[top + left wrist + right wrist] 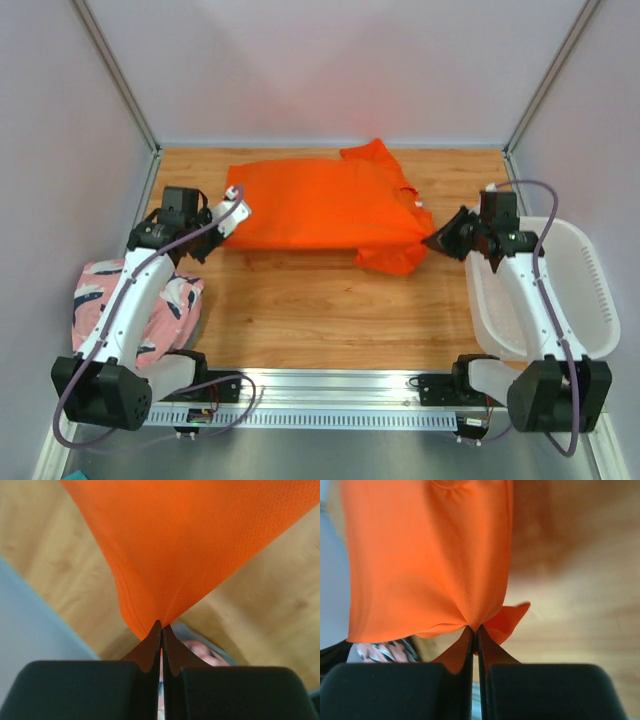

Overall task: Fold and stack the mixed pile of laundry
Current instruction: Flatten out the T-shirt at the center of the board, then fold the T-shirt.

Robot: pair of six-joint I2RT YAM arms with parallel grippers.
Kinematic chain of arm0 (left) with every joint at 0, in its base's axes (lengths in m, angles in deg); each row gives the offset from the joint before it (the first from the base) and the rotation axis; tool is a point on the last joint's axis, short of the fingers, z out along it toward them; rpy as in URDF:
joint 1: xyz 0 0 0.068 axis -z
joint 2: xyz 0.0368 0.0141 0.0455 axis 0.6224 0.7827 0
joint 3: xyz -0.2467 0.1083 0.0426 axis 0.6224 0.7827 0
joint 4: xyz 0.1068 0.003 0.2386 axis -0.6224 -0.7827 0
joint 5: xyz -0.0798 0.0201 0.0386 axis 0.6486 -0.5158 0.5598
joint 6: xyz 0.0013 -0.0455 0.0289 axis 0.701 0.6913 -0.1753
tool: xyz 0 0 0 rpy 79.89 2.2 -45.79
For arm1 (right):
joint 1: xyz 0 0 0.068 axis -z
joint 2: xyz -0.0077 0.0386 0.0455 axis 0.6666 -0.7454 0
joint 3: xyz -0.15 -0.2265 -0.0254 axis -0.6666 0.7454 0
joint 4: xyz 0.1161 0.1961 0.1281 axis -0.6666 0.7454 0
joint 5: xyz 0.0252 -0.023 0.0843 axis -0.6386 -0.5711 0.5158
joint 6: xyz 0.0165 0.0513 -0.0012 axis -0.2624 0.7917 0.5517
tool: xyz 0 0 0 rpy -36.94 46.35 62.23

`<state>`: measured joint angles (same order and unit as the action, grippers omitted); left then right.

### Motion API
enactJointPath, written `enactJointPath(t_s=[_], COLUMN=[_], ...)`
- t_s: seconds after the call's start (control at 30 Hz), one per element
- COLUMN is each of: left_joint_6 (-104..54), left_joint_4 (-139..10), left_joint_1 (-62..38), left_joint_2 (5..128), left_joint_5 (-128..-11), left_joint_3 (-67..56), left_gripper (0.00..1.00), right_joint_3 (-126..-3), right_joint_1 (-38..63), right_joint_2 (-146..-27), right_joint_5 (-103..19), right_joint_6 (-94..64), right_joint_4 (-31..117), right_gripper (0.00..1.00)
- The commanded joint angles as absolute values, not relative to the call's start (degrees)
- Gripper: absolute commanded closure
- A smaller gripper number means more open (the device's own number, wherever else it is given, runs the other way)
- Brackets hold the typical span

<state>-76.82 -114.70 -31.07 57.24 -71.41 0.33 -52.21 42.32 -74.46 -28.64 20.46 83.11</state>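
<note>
Orange garment: the orange garment (320, 205) is spread flat between the two pincers, across the far half of the table (330, 310); it is pinched at both ends.
Left end of garment: the cloth (200, 545) is drawn into a narrow gathered point exactly where the left fingertips meet, and it fans out wide beyond them.
Right end of garment: the hem (430, 555) is bunched at the right fingertips, and a small flap is seen just to the side of them.
Left gripper: the left gripper (161, 635) is closed tight on the garment's left edge; no gap is seen between the jaws.
Right gripper: the right gripper (475, 632) is clamped on the garment's near right corner, jaws pressed together on the cloth.
Pink patterned garment: the pink patterned garment (165, 300) is heaped behind the left gripper, beside and under that arm, apart from the orange one.
White basket: the white basket (600, 290) is placed behind the right gripper, under that arm, at the table's right edge.
</note>
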Motion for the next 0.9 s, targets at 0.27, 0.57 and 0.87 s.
enactJointPath(t_s=[0.27, 0.57, 0.87], left_joint_6=[-78.8, -75.7, -74.2], left_joint_4=[-126.6, -122.1, -117.7], left_joint_1=[-29.4, -29.4, -29.4], left_joint_2=[40.6, 52.2, 64.7], left_joint_5=[-67.2, -67.8, -68.3], left_joint_3=[31.4, 22.1, 16.3], left_gripper=[1.0, 1.0, 1.0], right_joint_3=[-19.7, -22.8, -24.9], right_joint_1=[38.1, 37.9, 32.7], right_joint_2=[-51.5, -57.4, -65.6], right_joint_5=[-30.9, -33.8, -40.4], right_joint_6=[20.5, 19.4, 19.9], right_joint_4=[94.8, 90.5, 86.1], right_gripper=[1.0, 1.0, 1.0])
